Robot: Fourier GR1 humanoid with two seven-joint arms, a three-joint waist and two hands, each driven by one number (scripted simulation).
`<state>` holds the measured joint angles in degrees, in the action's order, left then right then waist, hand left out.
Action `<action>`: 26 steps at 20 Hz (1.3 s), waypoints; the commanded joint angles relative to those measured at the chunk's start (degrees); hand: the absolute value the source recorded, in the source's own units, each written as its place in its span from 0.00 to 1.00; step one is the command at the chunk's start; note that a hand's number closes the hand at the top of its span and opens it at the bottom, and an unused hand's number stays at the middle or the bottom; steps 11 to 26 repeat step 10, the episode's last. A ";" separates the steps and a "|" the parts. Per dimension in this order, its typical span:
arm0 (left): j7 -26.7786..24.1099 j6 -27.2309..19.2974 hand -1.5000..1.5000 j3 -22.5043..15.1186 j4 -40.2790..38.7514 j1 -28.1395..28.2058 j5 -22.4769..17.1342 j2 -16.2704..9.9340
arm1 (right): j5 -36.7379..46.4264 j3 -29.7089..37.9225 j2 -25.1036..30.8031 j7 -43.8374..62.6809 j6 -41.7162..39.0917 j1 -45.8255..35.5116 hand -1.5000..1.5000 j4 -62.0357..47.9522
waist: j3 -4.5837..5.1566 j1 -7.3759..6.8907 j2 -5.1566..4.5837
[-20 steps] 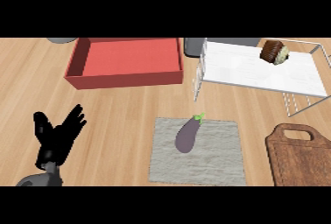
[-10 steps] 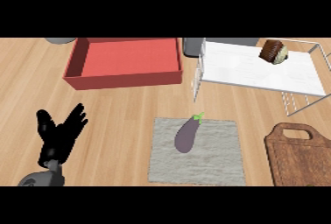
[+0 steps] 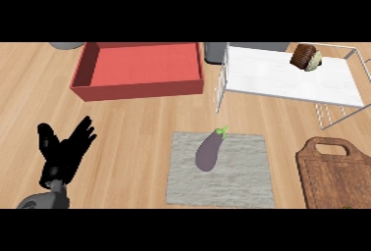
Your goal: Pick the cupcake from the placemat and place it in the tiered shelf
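**Cupcake on the shelf, one hand resting at lower left**

Several things are cut off. A grey round object (image 3: 66, 45) shows only as a sliver at the top edge, left of the red box (image 3: 138, 71). A dark grey item (image 3: 214, 52) between the box and the shelf (image 3: 290, 78) is partly hidden by the shelf's wire frame, and what it is cannot be told. The cutting board (image 3: 337, 174) runs off at the right and lower edges. Only the left hand (image 3: 64, 154) shows; the right hand is not in view. The left forearm is barely seen, just a grey stub at the lower edge.

The left hand's fingers (image 3: 85, 133) are straight and spread, released, holding nothing and touching nothing. They point up and a little to the right, with the thumb out to the left.

The hand stands over bare bench (image 3: 130, 127) at the lower left, well apart from the placemat (image 3: 246, 186).

The cupcake (image 3: 306, 57) lies tilted on the shelf's white top tier, near its far right corner. The placemat, grey and lying in the middle foreground, carries a purple eggplant (image 3: 208, 153) with its green stem toward the shelf. The box sits open at the upper left, just beside the shelf.
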<state>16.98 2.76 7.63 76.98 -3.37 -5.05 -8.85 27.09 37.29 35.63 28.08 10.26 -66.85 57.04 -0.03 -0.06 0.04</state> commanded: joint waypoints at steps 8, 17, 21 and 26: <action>2.44 -0.58 0.50 -0.21 3.46 1.99 -0.04 0.15 | -14.78 11.45 15.75 -0.38 -13.90 9.88 0.00 -0.28 | -0.01 0.32 0.12; 0.90 1.38 0.50 0.37 2.25 2.69 -1.19 -0.31 | -16.98 13.39 17.86 -3.35 -15.74 12.77 0.00 -1.64 | 0.00 0.28 0.07; 0.90 1.38 0.50 0.37 2.25 2.69 -1.19 -0.31 | -16.98 13.39 17.86 -3.35 -15.74 12.77 0.00 -1.64 | 0.00 0.28 0.07; 0.90 1.38 0.50 0.37 2.25 2.69 -1.19 -0.31 | -16.98 13.39 17.86 -3.35 -15.74 12.77 0.00 -1.64 | 0.00 0.28 0.07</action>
